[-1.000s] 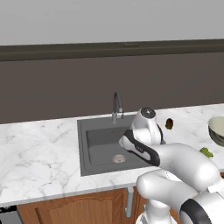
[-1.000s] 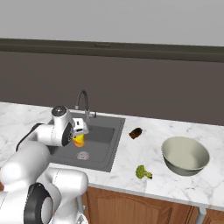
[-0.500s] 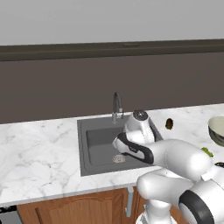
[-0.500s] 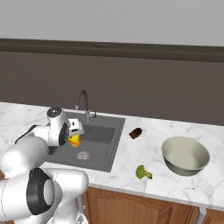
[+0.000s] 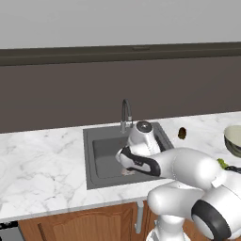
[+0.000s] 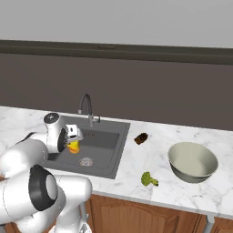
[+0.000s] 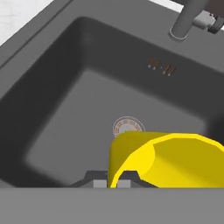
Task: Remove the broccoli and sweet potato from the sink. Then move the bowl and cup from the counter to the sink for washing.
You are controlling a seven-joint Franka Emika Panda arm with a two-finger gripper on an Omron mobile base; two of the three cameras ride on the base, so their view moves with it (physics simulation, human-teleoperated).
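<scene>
My gripper [image 7: 113, 179] is shut on the rim of the yellow cup [image 7: 170, 159], which hangs tilted inside the dark grey sink [image 7: 65, 87], close above the round drain [image 7: 127, 127]. From the right base view the cup [image 6: 73, 146] shows just under the hand, over the left part of the sink [image 6: 113, 150]. The sweet potato [image 6: 141, 138] lies on the counter [image 6: 136, 168] right of the sink. The broccoli [image 6: 148, 179] sits nearer the front edge. The bowl [image 6: 192, 161] stands upright farther right. The left base view shows the sweet potato [image 5: 182, 133] and part of the bowl [image 5: 234, 140].
The curved chrome faucet [image 6: 86, 107] rises at the back edge of the sink, close behind the hand; its base shows too [image 7: 188, 22]. My arm's white body [image 5: 183, 164] covers the sink's right front corner. Brown cabinet doors [image 6: 150, 214] run below the counter.
The hand has carried the cup a little to the left and slightly lower into the sink. Bowl, broccoli and sweet potato have stayed put.
</scene>
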